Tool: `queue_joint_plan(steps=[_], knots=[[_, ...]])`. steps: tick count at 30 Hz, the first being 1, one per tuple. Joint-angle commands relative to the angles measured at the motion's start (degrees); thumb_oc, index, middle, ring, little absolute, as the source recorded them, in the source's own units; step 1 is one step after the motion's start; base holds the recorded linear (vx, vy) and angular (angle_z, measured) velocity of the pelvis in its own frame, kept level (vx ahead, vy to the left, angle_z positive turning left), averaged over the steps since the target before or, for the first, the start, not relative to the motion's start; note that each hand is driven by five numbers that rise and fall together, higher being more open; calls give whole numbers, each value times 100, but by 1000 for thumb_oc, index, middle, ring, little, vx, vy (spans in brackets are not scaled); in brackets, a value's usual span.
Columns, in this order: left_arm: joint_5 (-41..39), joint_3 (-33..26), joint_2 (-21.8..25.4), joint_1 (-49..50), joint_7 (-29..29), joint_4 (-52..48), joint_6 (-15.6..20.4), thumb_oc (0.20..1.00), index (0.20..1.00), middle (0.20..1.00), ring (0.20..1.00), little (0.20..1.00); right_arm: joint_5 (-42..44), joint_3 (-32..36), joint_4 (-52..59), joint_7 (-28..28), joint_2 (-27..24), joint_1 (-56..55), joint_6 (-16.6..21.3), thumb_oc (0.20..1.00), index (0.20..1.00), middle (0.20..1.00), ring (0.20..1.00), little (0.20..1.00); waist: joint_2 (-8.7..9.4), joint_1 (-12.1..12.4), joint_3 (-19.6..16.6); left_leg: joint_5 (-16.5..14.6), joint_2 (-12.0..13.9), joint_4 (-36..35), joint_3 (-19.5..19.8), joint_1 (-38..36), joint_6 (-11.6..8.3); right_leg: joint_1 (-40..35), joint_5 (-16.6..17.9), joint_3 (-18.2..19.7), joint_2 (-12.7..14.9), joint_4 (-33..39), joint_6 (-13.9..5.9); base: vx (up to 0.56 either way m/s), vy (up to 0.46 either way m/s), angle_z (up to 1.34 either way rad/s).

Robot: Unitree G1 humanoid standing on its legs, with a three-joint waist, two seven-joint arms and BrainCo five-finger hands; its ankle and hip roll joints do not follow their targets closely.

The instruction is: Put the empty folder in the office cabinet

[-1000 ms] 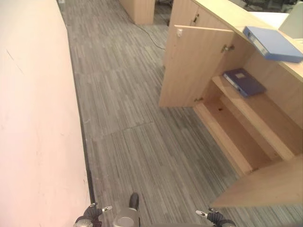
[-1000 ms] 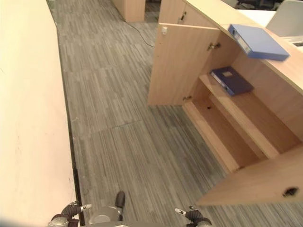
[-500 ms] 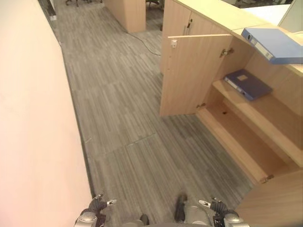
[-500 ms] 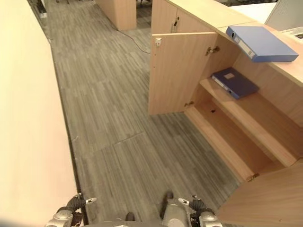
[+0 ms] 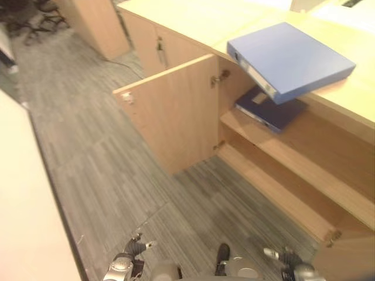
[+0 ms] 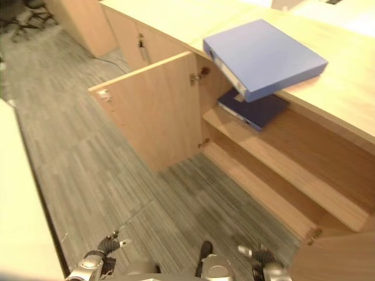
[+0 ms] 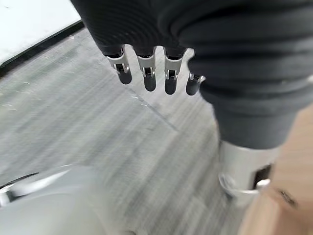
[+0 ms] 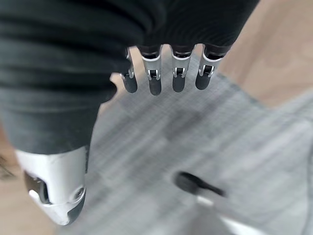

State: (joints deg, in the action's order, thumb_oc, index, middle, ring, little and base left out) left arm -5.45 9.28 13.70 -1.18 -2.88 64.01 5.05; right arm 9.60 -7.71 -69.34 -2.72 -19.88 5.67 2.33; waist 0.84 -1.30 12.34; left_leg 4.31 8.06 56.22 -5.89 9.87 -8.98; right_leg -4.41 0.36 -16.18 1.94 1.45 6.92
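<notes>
A light blue folder (image 5: 287,58) lies on the wooden cabinet top (image 5: 193,17), one corner jutting past the edge. Below it, a dark blue folder (image 5: 272,108) lies flat on the upper shelf (image 5: 328,170) inside the open cabinet. The cabinet's left door (image 5: 176,111) stands swung out toward me. My left hand (image 5: 126,266) hangs low at my side over the grey floor, its fingers (image 7: 149,73) relaxed and holding nothing. My right hand (image 5: 290,266) hangs the same way, fingers (image 8: 178,73) straight and empty. Both hands are far from either folder.
The lower shelf (image 5: 275,193) is bare. A second open door (image 6: 334,263) shows at the lower right. A pale wall (image 5: 29,222) runs along my left. Another wooden unit (image 5: 96,23) and an office chair (image 5: 35,17) stand further back on the carpet.
The whole picture has shifted: the camera has turned toward and come nearer the cabinet, so the folders look larger. Both hands still hang low at my sides.
</notes>
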Motion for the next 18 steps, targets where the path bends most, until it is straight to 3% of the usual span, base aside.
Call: queue_joint_plan(steps=[1, 4, 6, 7, 9, 11, 13, 16, 18], knots=[[-80, 102, 188, -136, -52, -78, 170, 1000, 1000, 1000, 1000, 1000, 235, -52, 243, -90, -204, -177, 101, 1000, 1000, 1000, 1000, 1000, -205, 99, 122, -315, 196, -3504, 246, -1105, 102, -11, -67, 112, 439, 238, -1173, 573, 191, -123], [-109, 167, 133, -108, -81, 1, 199, 1000, 1000, 1000, 1000, 1000, 248, -165, 265, -74, -206, -139, 129, 1000, 1000, 1000, 1000, 1000, -291, 278, 112, -544, -90, -4548, 1131, -1015, 163, -212, -199, 665, 320, 307, -1249, 361, 114, -133], [-132, 163, 100, -93, -81, 107, 208, 1000, 1000, 1000, 1000, 1000, 127, -311, 283, -52, -182, -99, 131, 1000, 1000, 1000, 1000, 1000, -396, 447, 135, -269, -317, -5133, 1908, -709, 192, -371, -330, 1247, 113, 310, -1233, 325, 60, -124], [-132, 163, 100, -94, -81, 108, 208, 1000, 1000, 1000, 1000, 1000, 127, -310, 283, -52, -182, -99, 131, 1000, 1000, 1000, 1000, 1000, -396, 452, 141, -269, -316, -5136, 1902, -718, 192, -377, -330, 1252, 113, 310, -1233, 228, 43, -138], [-99, 158, 98, -79, -78, 161, 206, 1000, 1000, 1000, 1000, 1000, 24, -426, 278, -24, -153, -85, 118, 1000, 1000, 1000, 1000, 1000, -458, 548, 187, -130, -481, -5263, 2191, -601, 215, -428, -382, 1612, -14, 274, -1189, 124, 55, -154], [-79, 139, 77, -30, -56, 202, 188, 1000, 1000, 1000, 1000, 1000, -99, -512, 279, 8, -120, -109, 98, 1000, 1000, 1000, 1000, 1000, -504, 604, 205, -107, -659, -5256, 2308, -579, 231, -460, -469, 1961, -115, 168, -1143, 162, 124, -132], [-65, 138, 57, -24, -54, 230, 185, 1000, 1000, 1000, 1000, 1000, -134, -524, 275, 11, -103, -139, 91, 1000, 1000, 1000, 1000, 1000, -510, 614, 208, -105, -651, -5259, 2239, -620, 227, -502, -502, 2033, -100, 149, -1147, 124, 114, -136], [77, 162, 101, 60, -40, 295, 121, 1000, 1000, 1000, 1000, 1000, -201, -502, 207, 46, -35, -270, 39, 1000, 1000, 1000, 1000, 1000, -461, 518, 75, -220, -526, -5480, 1799, -1012, 303, -568, -507, 2232, 23, 114, -1241, 133, 146, -76], [98, 175, 115, 62, -40, 303, 113, 1000, 1000, 1000, 1000, 1000, -179, -495, 199, 52, -14, -285, 34, 1000, 1000, 1000, 1000, 1000, -440, 489, 51, -250, -515, -5533, 1705, -1081, 339, -547, -507, 2274, 63, 87, -1265, 58, 110, -56]])
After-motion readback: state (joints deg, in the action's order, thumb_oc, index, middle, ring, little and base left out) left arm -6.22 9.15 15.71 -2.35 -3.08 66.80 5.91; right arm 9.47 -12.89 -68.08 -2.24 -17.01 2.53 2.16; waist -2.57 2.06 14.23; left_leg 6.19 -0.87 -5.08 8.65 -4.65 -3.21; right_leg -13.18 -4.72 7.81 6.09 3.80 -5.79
